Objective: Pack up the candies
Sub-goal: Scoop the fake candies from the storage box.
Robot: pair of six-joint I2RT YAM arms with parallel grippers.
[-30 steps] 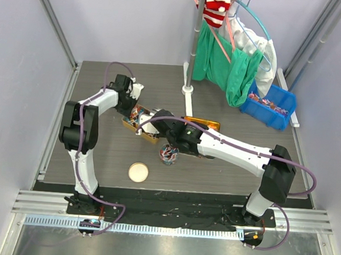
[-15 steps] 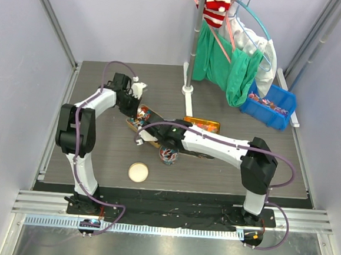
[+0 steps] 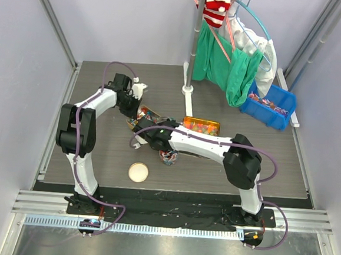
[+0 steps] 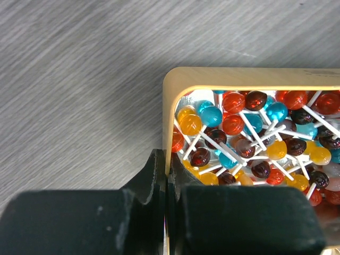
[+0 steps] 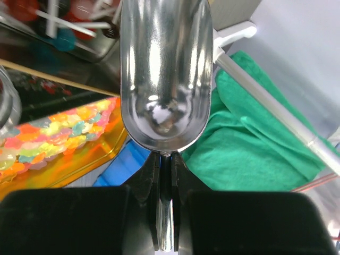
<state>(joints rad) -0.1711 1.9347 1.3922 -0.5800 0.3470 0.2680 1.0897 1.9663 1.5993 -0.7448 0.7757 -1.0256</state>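
Left gripper [image 4: 166,169] is clamped tight on the wall of the lollipop tin [image 4: 223,77]. Right gripper [image 5: 166,172] pinches the handle of the metal scoop [image 5: 164,69]. Candies [image 3: 267,103] lie in the blue bin [image 3: 263,117], well apart at far right.

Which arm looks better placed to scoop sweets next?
Right. The right gripper holds the empty metal scoop, tip near the lollipops. The left gripper is clamped on the metal tin's rim, likely steadying it.

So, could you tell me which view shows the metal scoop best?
The right wrist view: the scoop fills it, its handle clamped in the right gripper. The top view barely shows it; the left wrist view misses it.
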